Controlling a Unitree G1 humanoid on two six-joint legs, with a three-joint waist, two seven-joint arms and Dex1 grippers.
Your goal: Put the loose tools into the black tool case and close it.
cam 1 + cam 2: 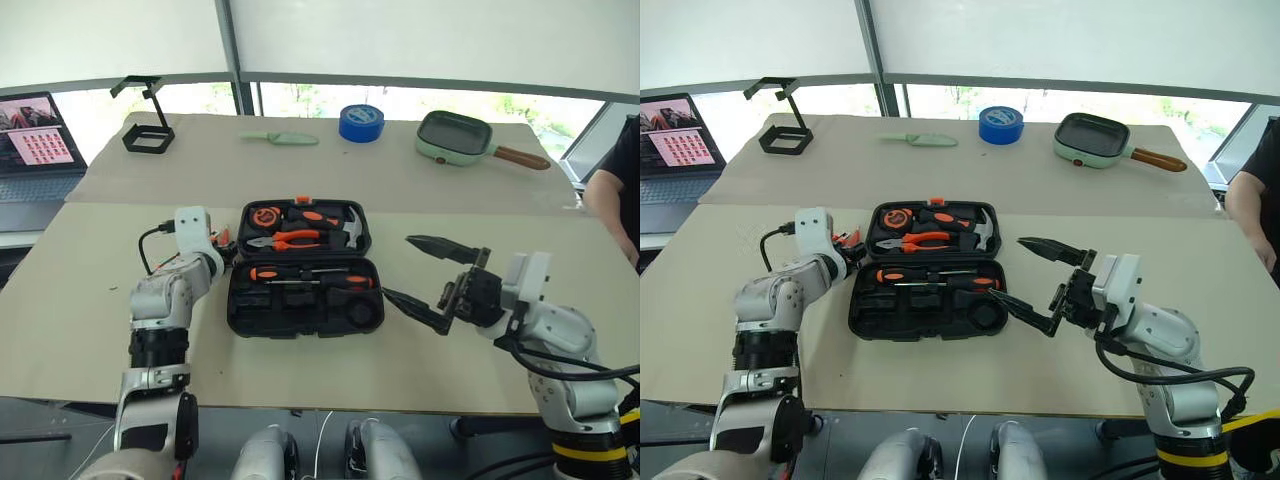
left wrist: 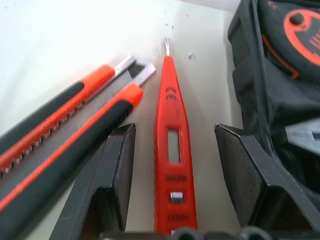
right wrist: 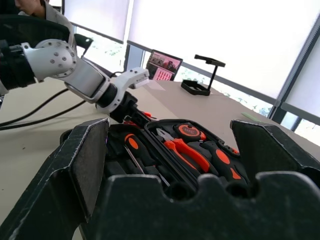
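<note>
Between fingers: slim orange plastic tester pen (image 2: 172,145), metal tip pointing away, lying on the pale tabletop (image 2: 60,40)
Left gripper (image 2: 175,165): black fingers (image 2: 112,175) parted, either side of the pen
Beside pen: orange-and-black utility knife (image 2: 75,125)
Other side: black plastic tool case (image 2: 272,100)
</note>
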